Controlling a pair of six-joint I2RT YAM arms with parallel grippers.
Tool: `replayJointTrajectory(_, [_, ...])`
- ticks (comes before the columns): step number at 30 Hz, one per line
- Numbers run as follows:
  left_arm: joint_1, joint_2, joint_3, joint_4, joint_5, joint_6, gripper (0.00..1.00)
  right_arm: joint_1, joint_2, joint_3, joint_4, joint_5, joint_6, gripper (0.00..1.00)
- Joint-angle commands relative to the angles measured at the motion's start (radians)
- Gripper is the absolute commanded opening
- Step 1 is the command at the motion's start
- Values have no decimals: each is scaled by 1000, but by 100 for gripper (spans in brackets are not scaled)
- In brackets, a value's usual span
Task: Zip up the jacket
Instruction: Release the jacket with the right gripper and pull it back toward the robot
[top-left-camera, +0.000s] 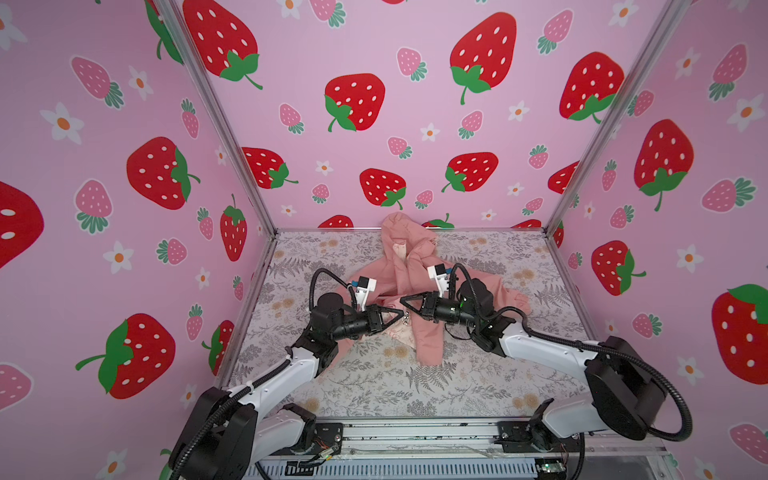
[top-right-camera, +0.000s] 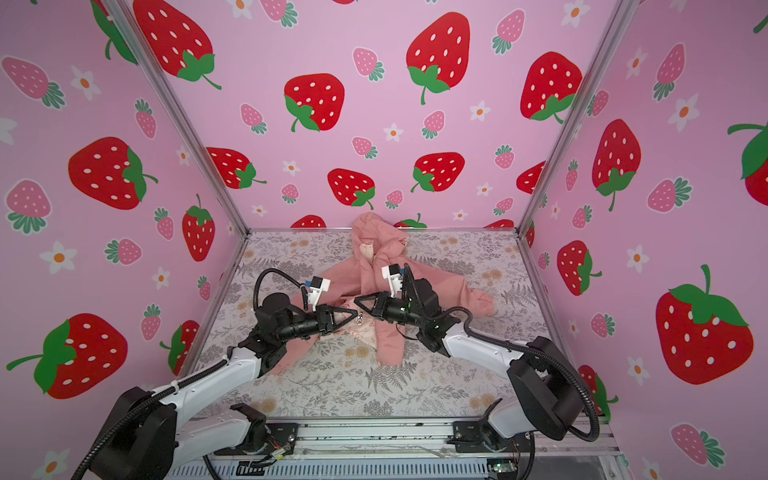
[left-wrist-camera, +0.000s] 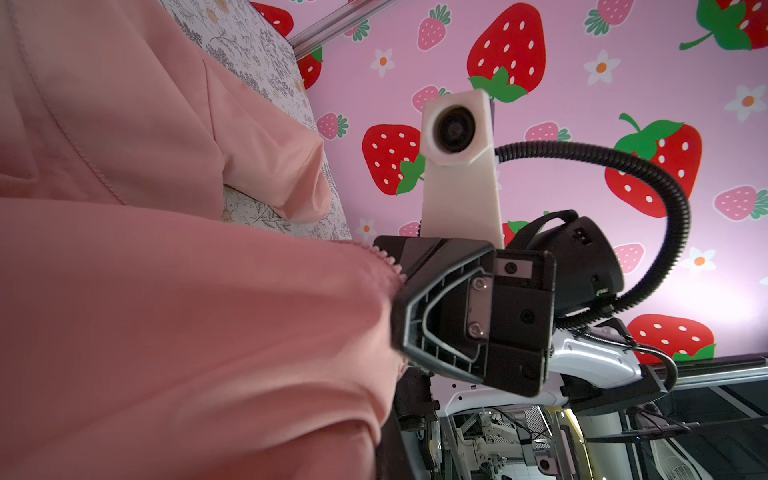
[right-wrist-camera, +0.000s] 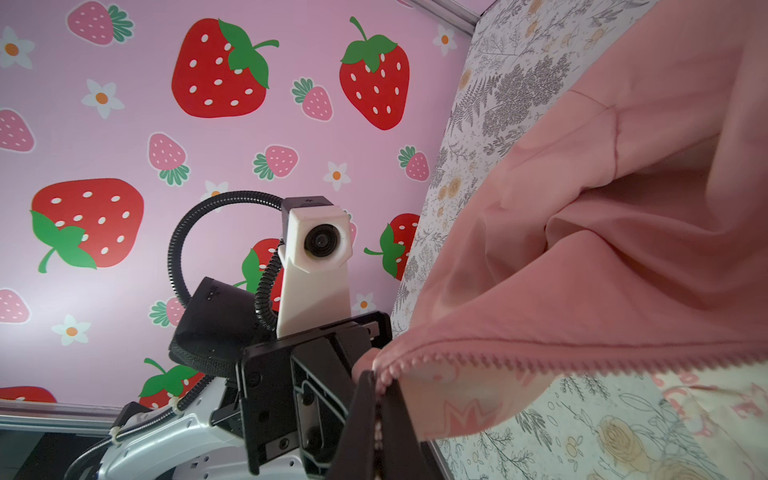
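One jacket (top-left-camera: 417, 272) lies on the desk (top-left-camera: 374, 386), long axis front to back, hood (top-left-camera: 399, 232) toward the rear wall (top-left-camera: 415, 124). Two grippers meet at its open front. The right gripper (right-wrist-camera: 376, 384) pinches the zipper teeth (right-wrist-camera: 540, 362). The left gripper (top-left-camera: 401, 313) is pressed together (what it grips, cannot tell).

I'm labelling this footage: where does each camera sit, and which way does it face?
Top views: above the robot's base, looking down at the jacket on the table; left arm and right arm show.
Left wrist: low, facing the right gripper.
Right wrist: low, facing the left gripper; own fingers pinch the zipper.
Shared: each wrist view shows the other's camera.
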Motion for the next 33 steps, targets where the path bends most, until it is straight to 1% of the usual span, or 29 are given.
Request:
replayJointTrajectory(1, [-1, 0, 28, -7, 9, 21, 0, 0, -48, 35, -140, 61, -95, 7])
replayJointTrajectory(3, [-1, -7, 28, -25, 7, 34, 0, -3, -93, 34, -270, 130, -174, 15])
replayJointTrajectory(4, [0, -12, 27, -41, 4, 42, 0, -4, -122, 26, -341, 182, -214, 22])
replayJointTrajectory(6, [0, -22, 25, -74, -4, 64, 0, -3, -194, -3, -438, 274, -279, 40])
replayJointTrajectory(7, [2, -27, 24, -90, -8, 76, 0, -4, -236, -33, -466, 304, -288, 46])
replayJointTrajectory(8, [1, -31, 21, -103, -14, 82, 0, -3, -273, -62, -481, 321, -291, 48])
replayJointTrajectory(9, [4, -35, 15, -108, -22, 87, 0, -3, -310, -96, -493, 330, -282, 47])
replayJointTrajectory(11, [8, -40, 0, -109, -38, 90, 0, -1, -369, -172, -508, 326, -239, 42])
replayJointTrajectory(12, [9, -42, -7, -106, -49, 91, 0, 6, -392, -218, -502, 314, -200, 39])
replayJointTrajectory(14, [12, -42, -21, -101, -70, 93, 0, 35, -420, -320, -449, 290, -108, 35])
replayJointTrajectory(16, [15, -40, -39, -92, -96, 92, 0, 104, -437, -429, -350, 316, 3, 34])
replayJointTrajectory(18, [18, -38, -57, -70, -114, 83, 0, 178, -435, -497, -282, 374, 89, 38])
replayJointTrajectory(22, [20, -33, -78, -44, -125, 71, 0, 299, -395, -557, -188, 498, 215, 42])
replayJointTrajectory(24, [22, -34, -81, -42, -124, 68, 0, 338, -373, -573, -164, 554, 268, 43])
replayJointTrajectory(28, [24, -39, -86, -36, -114, 65, 0, 356, -293, -614, -41, 598, 341, 43])
replayJointTrajectory(33, [26, -51, -91, -27, -103, 58, 0, 354, -190, -609, 40, 634, 374, 42])
